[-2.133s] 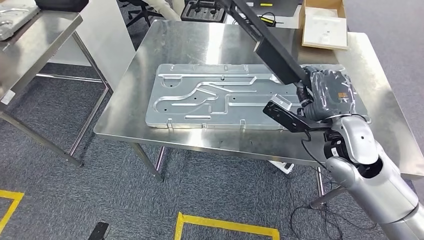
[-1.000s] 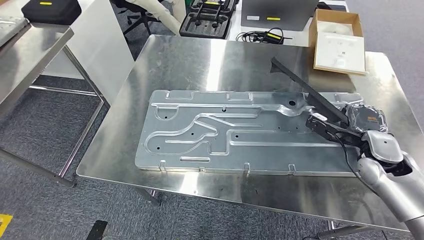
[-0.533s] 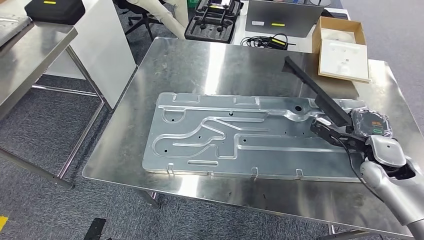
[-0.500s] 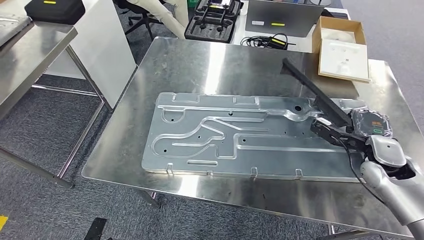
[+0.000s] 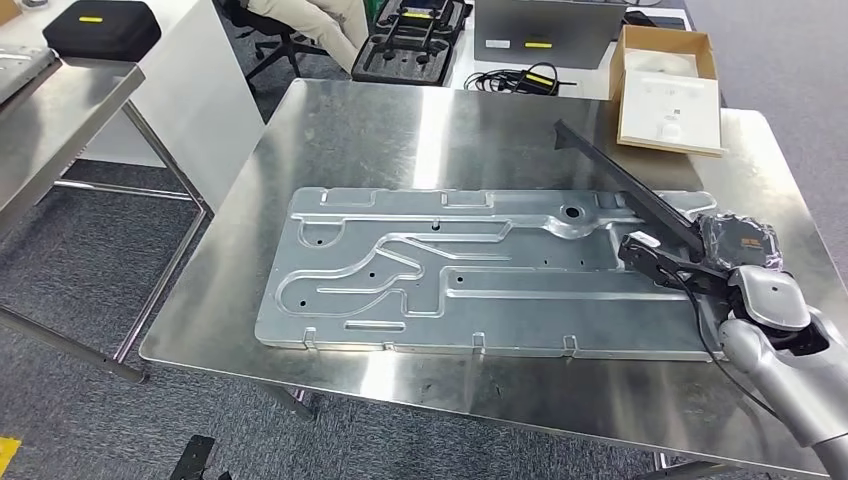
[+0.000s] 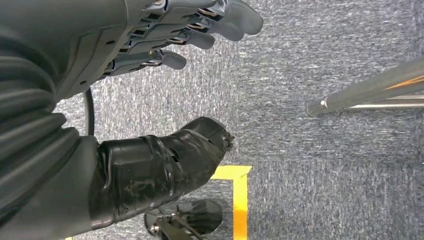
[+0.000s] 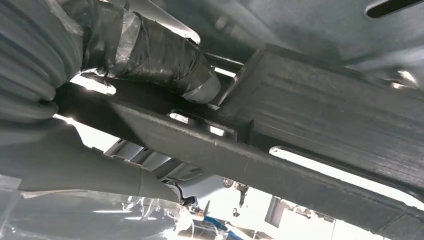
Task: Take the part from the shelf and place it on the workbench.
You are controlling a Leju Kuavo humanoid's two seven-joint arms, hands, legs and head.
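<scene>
My right hand [image 5: 738,246] grips one end of a long black bar [image 5: 622,183]. The bar slants low over the right side of the steel workbench [image 5: 350,130], its far end pointing toward the back. I cannot tell whether that end touches the bench top. In the right wrist view the taped thumb [image 7: 155,52] presses against the black bar [image 7: 310,135]. A large stamped metal panel [image 5: 420,270] lies flat on the bench, just left of the hand. My left hand [image 6: 125,55] hangs over the carpet with its fingers apart and nothing in it.
A cardboard box [image 5: 668,95] sits at the bench's back right corner. Behind the bench are a black tray [image 5: 410,30], cables [image 5: 520,75] and a seated person [image 5: 310,15]. A second steel table [image 5: 60,110] stands at left. Yellow floor tape [image 6: 240,200] and a table leg [image 6: 370,92] lie below.
The black bar has swung down from high in front of the camera to low over the bench's right side. Since half a second ago the camera has shifted slightly, and my right hand and the bar have moved a little to the right over the bench.
</scene>
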